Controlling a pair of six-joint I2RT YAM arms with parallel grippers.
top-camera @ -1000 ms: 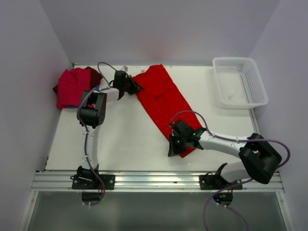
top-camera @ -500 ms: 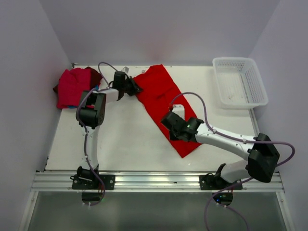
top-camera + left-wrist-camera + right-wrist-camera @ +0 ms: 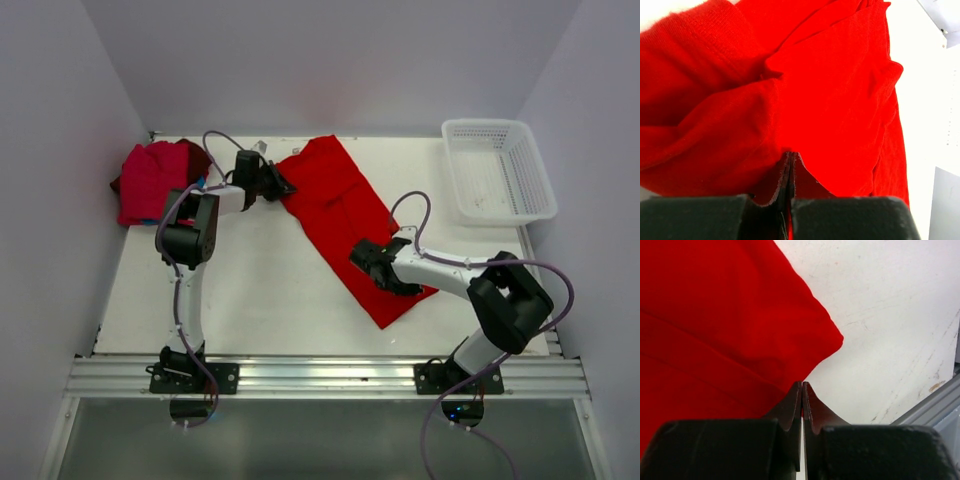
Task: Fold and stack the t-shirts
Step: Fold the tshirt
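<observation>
Desk (image 3: 250,290): white, walled on three sides, carrying everything.
Red t-shirt (image 3: 335,205): spread flat as a long strip across the desk's middle, slanting from far left to near right.
Basket (image 3: 497,170): white mesh, far right corner, well apart from the shirt.
Folded t-shirts (image 3: 152,182): piled at the far left; red on top, dark maroon behind, a blue sliver at the near edge.
Left tool (image 3: 790,154): fingers fully closed, pinching bunched cloth at the red t-shirt's far left edge; its arm stands between pile and shirt.
Right tool (image 3: 801,384): fingers pressed together, lying over the shirt's near end beside a corner; whether cloth is caught cannot be told.
</observation>
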